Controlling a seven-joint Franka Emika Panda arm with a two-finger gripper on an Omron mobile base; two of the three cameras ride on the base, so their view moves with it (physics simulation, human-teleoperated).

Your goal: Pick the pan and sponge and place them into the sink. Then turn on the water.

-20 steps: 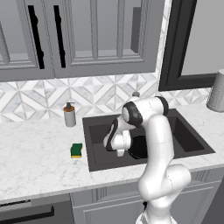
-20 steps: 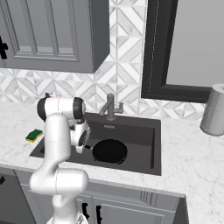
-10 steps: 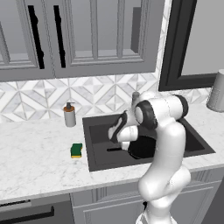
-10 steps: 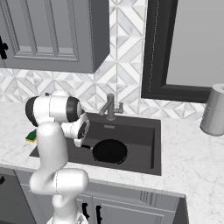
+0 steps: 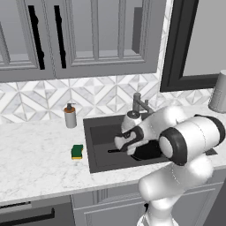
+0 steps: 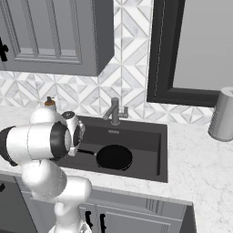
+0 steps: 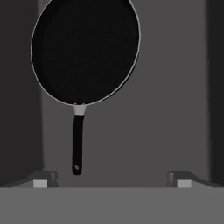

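Where the left base camera looks down over the arm, one sponge (image 5: 77,151) lies on the marble counter (image 5: 35,159) just beside the left rim of the sink (image 5: 98,145), green side up. One soap dispenser (image 5: 69,116) stands by the wall behind it, and one faucet (image 5: 137,103) rises at the sink's back rim. The gripper (image 5: 120,142) hangs over the basin, but whether its jaws are apart or together cannot be told here. One canister (image 5: 219,92) stands at the far right.

From the right base camera, one pan (image 6: 113,157) lies flat on the sink floor, its handle pointing left toward the arm. Two cabinet door handles show below the counter.

Along the hand camera, the pan (image 7: 85,50) lies ahead with its handle pointing back toward the gripper (image 7: 111,180); the fingertips (image 7: 41,180) stand wide apart with nothing between them.

No writing or label can be read anywhere.
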